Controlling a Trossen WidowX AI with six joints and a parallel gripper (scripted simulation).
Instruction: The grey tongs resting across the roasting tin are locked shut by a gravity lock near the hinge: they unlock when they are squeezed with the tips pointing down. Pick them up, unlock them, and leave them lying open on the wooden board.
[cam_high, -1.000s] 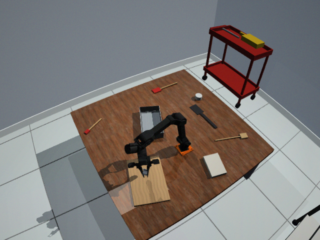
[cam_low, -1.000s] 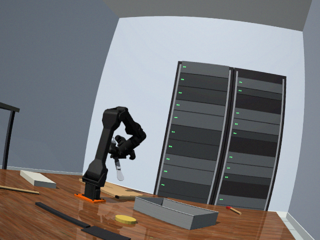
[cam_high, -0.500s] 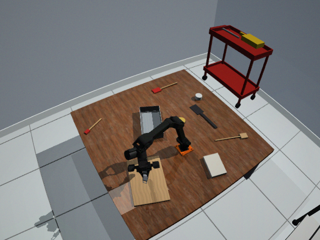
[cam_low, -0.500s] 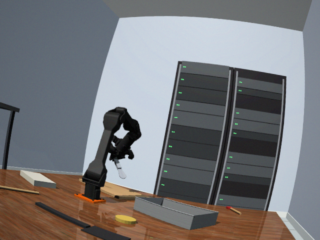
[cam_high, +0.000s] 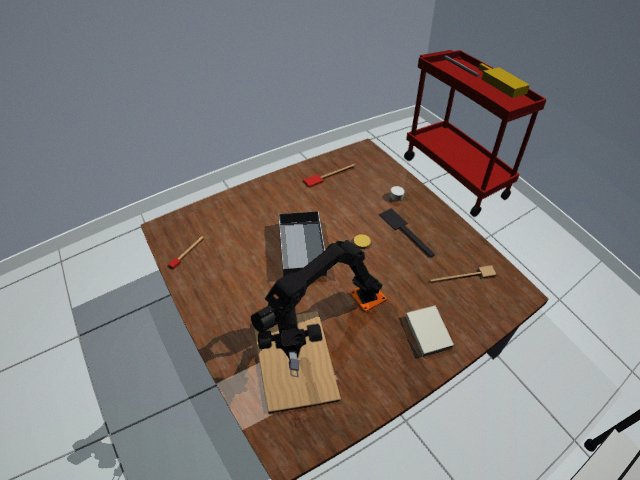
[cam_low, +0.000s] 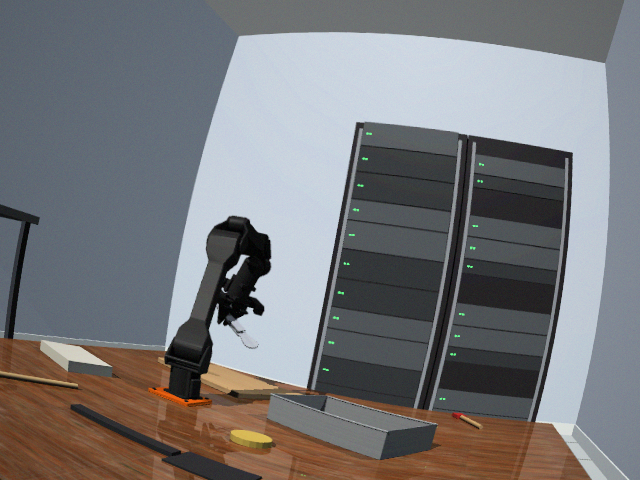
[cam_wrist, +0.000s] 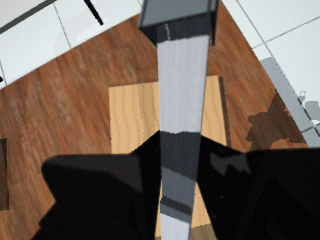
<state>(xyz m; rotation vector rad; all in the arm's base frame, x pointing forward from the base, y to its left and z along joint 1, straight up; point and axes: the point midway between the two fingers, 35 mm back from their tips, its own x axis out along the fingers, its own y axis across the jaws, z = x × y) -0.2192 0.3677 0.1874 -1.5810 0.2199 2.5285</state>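
Note:
My gripper is shut on the grey tongs. It holds them in the air above the wooden board, near the board's middle. The tongs slant with their tips pointing down and away from the arm. In the wrist view they run up the middle as one grey strip, and their two arms look close together. The grey roasting tin stands empty behind the arm.
On the table lie two red spatulas, a black spatula, a wooden spatula, a yellow disc, a white cup and a white slab. A red cart stands off the table.

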